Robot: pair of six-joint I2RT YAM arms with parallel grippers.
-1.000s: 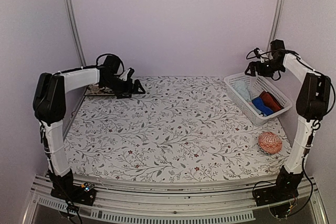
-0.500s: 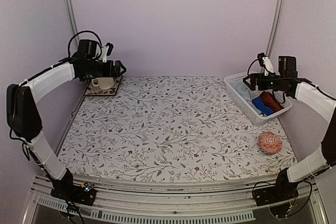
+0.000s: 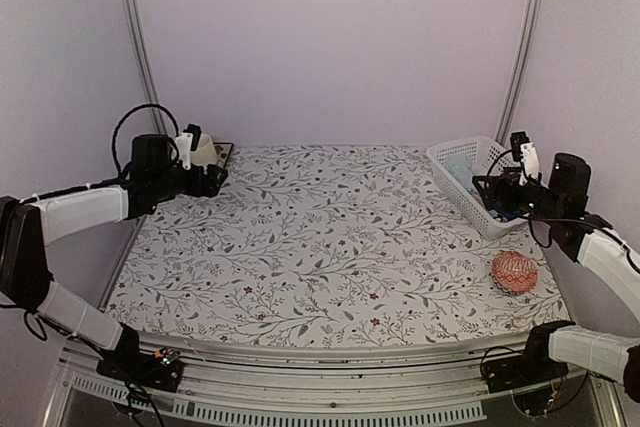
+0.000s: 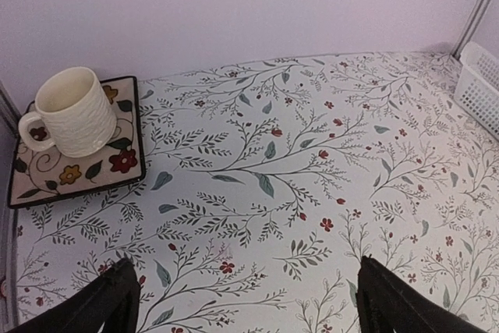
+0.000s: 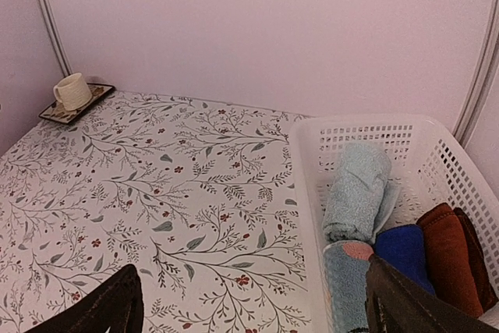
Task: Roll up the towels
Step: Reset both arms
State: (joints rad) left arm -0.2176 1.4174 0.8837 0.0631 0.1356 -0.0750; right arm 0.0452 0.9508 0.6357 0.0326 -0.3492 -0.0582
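Both arms are empty: we see the left gripper [image 4: 245, 290] with jaws wide apart, and the right gripper [image 5: 253, 286] the same.

Lower right of top view: patterned ball [image 3: 514, 272] near the front edge of the table [image 3: 330, 247].

Mid-frame floral cloth is our working room, with walls on 3 sides.

Right side: basket [image 5: 366, 134] holds the pale blue towel [image 5: 357, 189] and the maroon towel [image 5: 452, 255]. Both are bundled, w/ a blue object [image 5: 405, 251] beside them.

Neither towel is laid out. We judge rolling not begun, or possibly already done; can't tell which.

Far left corner: mug [image 4: 74, 111] on plate [image 4: 101, 169].

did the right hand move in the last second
Yes, the right hand pulled back from over the far end of the white basket toward its near side.
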